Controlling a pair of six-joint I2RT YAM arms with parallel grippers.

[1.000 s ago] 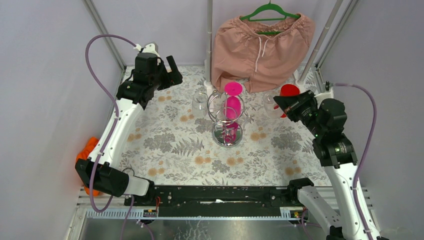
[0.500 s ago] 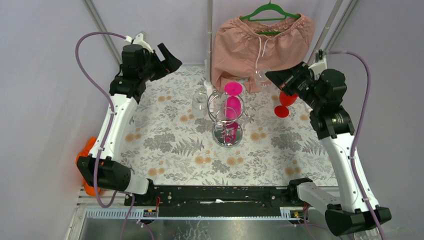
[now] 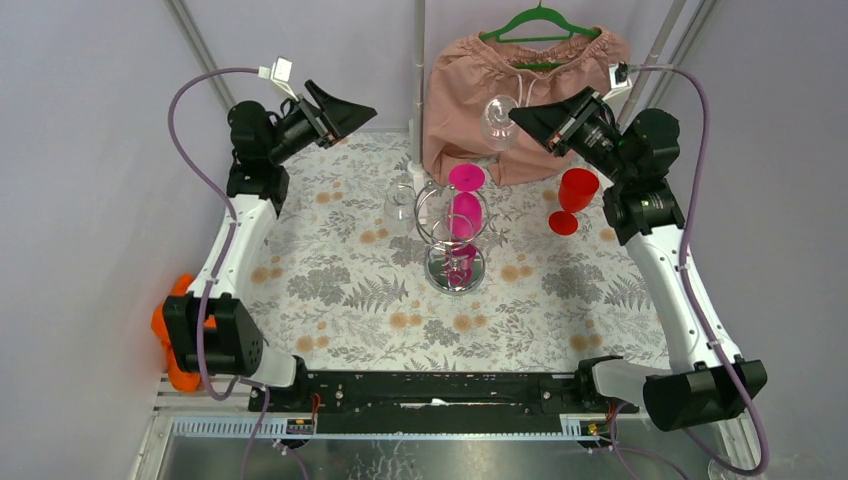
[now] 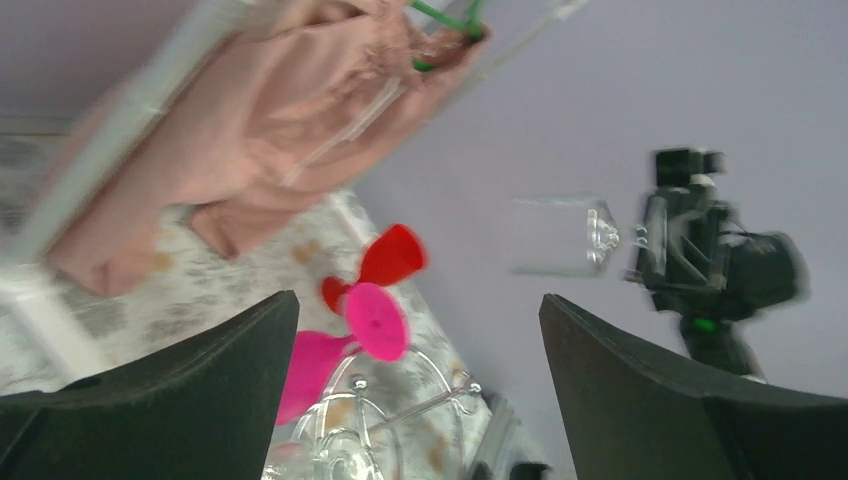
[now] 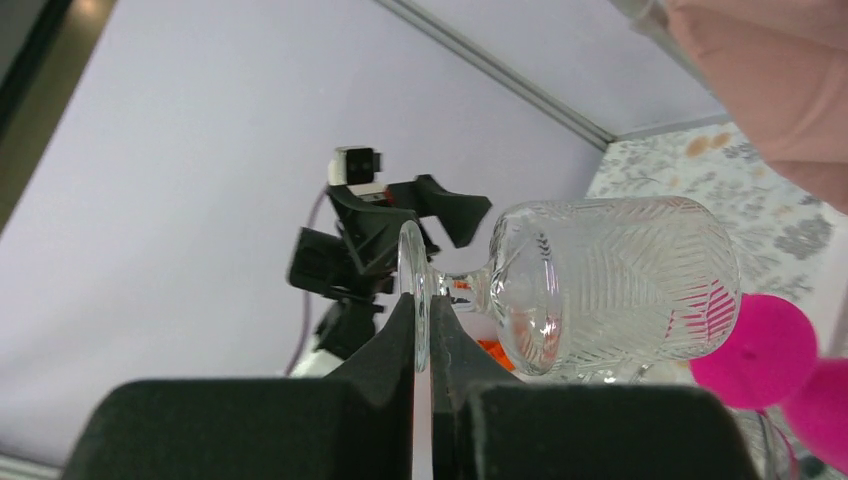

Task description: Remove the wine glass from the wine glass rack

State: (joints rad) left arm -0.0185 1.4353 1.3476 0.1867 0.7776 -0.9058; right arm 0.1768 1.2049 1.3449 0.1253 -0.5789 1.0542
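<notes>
The chrome wine glass rack [image 3: 441, 272] stands mid-table with a pink wine glass [image 3: 463, 212] hanging upside down in its loops and a clear glass [image 3: 400, 209] at its left side. My right gripper [image 3: 522, 117] is raised high behind the rack and shut on the foot of a clear patterned wine glass [image 3: 497, 117], held sideways in the air. In the right wrist view the fingers [image 5: 400, 350] pinch the foot and the bowl [image 5: 610, 280] points right. My left gripper [image 3: 345, 107] is raised at the far left, open and empty. The rack [image 4: 400, 425] shows between its fingers.
A red wine glass [image 3: 575, 193] stands upright on the floral cloth, right of the rack. Pink shorts [image 3: 525, 90] hang on a green hanger [image 3: 540, 22] at the back, just behind the held glass. A vertical pole [image 3: 418, 70] stands at the back centre. An orange object [image 3: 172, 310] lies off the left edge.
My right gripper has risen and swung left with the clear glass, turning it sideways. The red glass has come into full view. My left gripper has risen and turned toward the middle.
</notes>
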